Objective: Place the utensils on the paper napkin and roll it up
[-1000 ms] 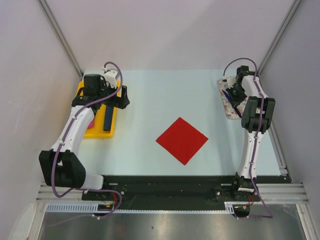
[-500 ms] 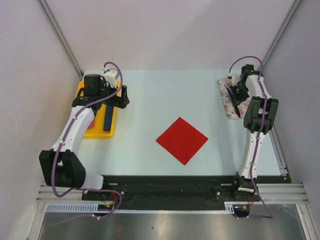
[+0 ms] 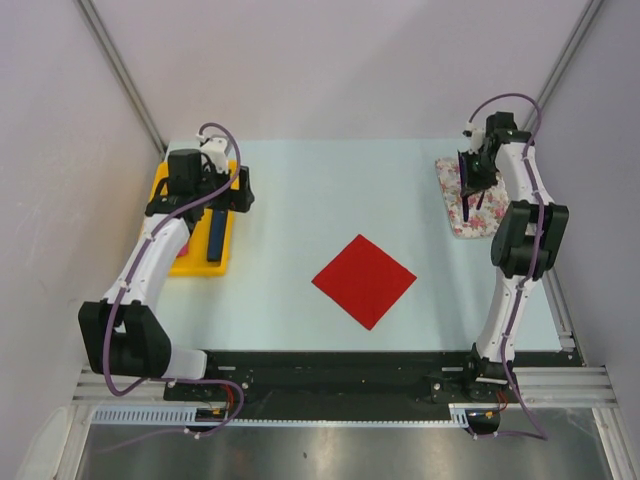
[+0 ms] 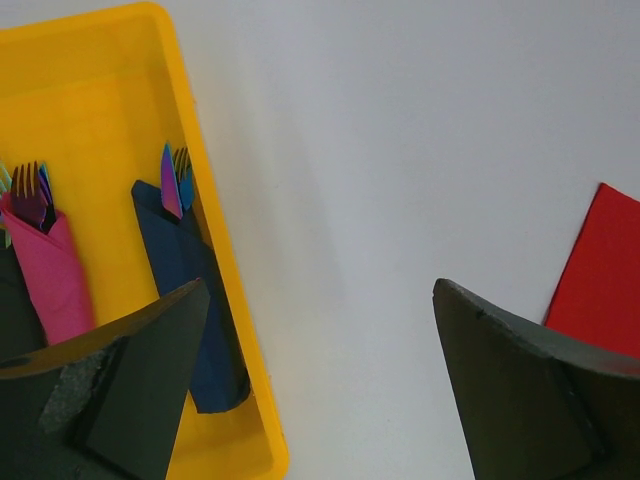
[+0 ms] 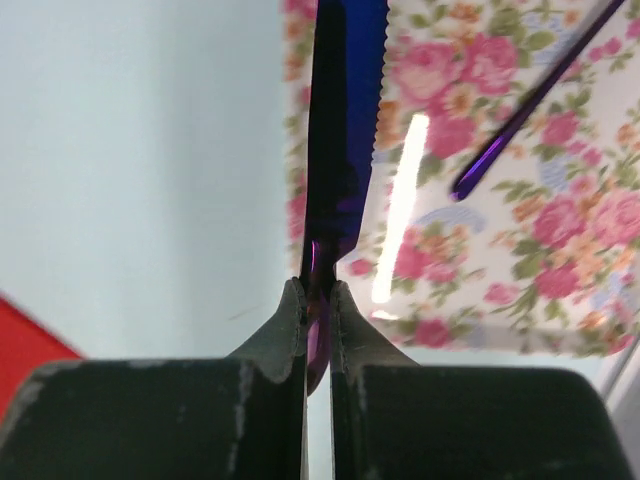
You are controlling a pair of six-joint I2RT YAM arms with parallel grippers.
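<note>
Top cam: high over near edge, facing down on whole pale table point(image 3: 300, 200). Wrist cams: close, downward; share bright red square paper napkin point(image 3: 363, 280) w/ top.

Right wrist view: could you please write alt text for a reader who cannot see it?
The right gripper is shut on a glossy blue-purple knife with a serrated blade. Behind it lies a flowered sheet bearing another slim purple utensil; a corner of the red napkin shows at lower left.
</note>
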